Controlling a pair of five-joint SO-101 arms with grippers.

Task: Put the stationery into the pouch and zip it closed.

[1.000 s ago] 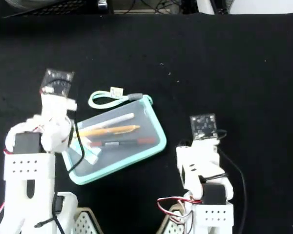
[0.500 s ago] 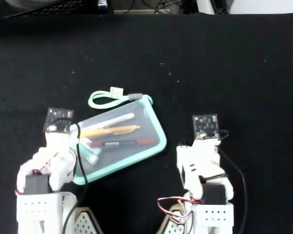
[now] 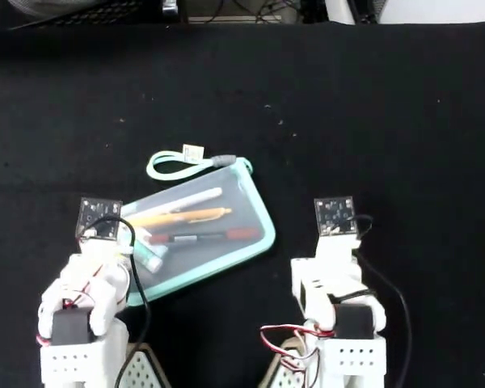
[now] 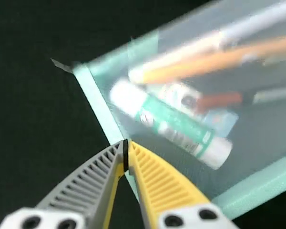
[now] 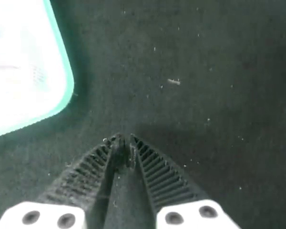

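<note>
A translucent pouch with a mint rim [image 3: 257,204] lies left of the table's centre. Inside it are a white pen [image 3: 190,198], an orange pen [image 3: 186,216], a red and black pen [image 3: 198,238] and a glue stick [image 3: 145,255]. A grey zip pull [image 3: 224,160] with a mint strap loop [image 3: 171,166] sits at the pouch's far corner. My left gripper [image 4: 125,145] is shut and empty, its tips just above the pouch rim [image 4: 97,102] beside the glue stick [image 4: 171,126]. My right gripper [image 5: 123,142] is shut over bare cloth, with the pouch corner [image 5: 24,71] off to one side.
A black cloth [image 3: 372,121] covers the table. The left arm [image 3: 85,291] is folded back at the near left and the right arm [image 3: 335,275] at the near right. Cables and a grille [image 3: 105,10] lie along the far edge.
The left arm has drawn back toward its base, to the pouch's near left end, and folded low. The right arm and the pouch have barely moved.
</note>
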